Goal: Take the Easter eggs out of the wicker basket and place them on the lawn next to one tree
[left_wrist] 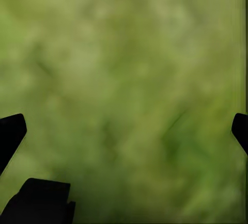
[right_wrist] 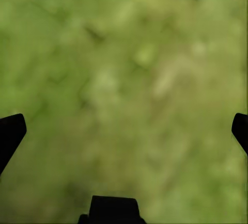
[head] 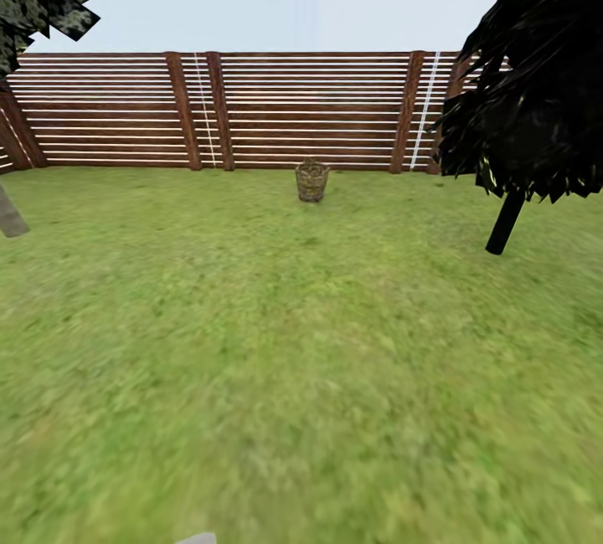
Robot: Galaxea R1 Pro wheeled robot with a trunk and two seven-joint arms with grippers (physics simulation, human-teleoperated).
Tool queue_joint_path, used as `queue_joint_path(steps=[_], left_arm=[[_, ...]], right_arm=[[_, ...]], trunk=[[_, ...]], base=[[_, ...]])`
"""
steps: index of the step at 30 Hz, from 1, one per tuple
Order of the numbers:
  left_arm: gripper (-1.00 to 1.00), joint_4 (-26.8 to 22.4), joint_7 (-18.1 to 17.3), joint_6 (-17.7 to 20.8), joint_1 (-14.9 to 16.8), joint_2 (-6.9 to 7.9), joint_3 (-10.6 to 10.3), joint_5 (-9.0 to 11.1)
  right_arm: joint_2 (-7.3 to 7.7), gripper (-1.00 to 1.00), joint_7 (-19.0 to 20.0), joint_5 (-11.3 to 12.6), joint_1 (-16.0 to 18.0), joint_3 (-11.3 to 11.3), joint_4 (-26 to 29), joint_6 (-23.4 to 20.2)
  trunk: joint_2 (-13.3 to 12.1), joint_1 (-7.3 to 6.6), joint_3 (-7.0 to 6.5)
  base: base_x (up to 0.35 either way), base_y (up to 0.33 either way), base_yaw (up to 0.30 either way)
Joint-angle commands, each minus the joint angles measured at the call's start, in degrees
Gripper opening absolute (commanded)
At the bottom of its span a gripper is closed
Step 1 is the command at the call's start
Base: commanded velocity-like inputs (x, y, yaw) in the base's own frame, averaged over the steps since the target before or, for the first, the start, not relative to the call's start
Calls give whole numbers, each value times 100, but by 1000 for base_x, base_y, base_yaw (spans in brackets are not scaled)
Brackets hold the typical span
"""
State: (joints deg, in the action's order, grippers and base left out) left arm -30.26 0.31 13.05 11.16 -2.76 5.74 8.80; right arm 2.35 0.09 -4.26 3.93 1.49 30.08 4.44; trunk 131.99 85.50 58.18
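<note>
From the head camera I see the wicker basket (head: 311,181) standing upright on the lawn (head: 301,360), far ahead and roughly centred, just in front of the brown slatted fence (head: 301,109) that closes off the back of the garden. The basket is too small at this range for me to tell what it contains. At the left edge, the base of a pale grey trunk marks the tree (head: 10,213), with dark blocky foliage above it in the upper left corner. On the right stands a black-trunked tree (head: 506,222) with dense black leaves, well apart from the basket. In the left wrist camera, the left gripper (left_wrist: 126,128) faces blurred green grass; I read its two dark fingertips (left_wrist: 10,133) at opposite edges of the frame, so the fingers are spread wide with nothing between them. In the right wrist camera, the right gripper (right_wrist: 126,128) gives the same reading: fingertips (right_wrist: 10,133) at opposite edges, spread wide over grass, holding nothing.
</note>
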Motion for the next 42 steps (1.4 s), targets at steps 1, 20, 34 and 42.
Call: queue_joint_path(steps=[1, 20, 34, 42], left_arm=[[100, -10, 4, 37, 0, -5, 25, 60], [100, -11, 4, 39, 0, -5, 29, 60], [100, -15, 8, 39, 0, -14, 24, 51], [100, -15, 13, 37, 0, -14, 24, 51]], right_arm=[[3, 100, 2, -45, 2, 9, -2, 13], [3, 100, 2, -40, 2, 9, -2, 13], [-31, 100, 31, -27, 2, 14, -6, 9], [-31, 100, 27, -41, 2, 17, -2, 12]], trunk=[[2, 2, 5], [2, 2, 5], [2, 2, 5], [2, 2, 5]], base=[[321, 0, 0], [321, 0, 0], [321, 0, 0], [321, 0, 0]])
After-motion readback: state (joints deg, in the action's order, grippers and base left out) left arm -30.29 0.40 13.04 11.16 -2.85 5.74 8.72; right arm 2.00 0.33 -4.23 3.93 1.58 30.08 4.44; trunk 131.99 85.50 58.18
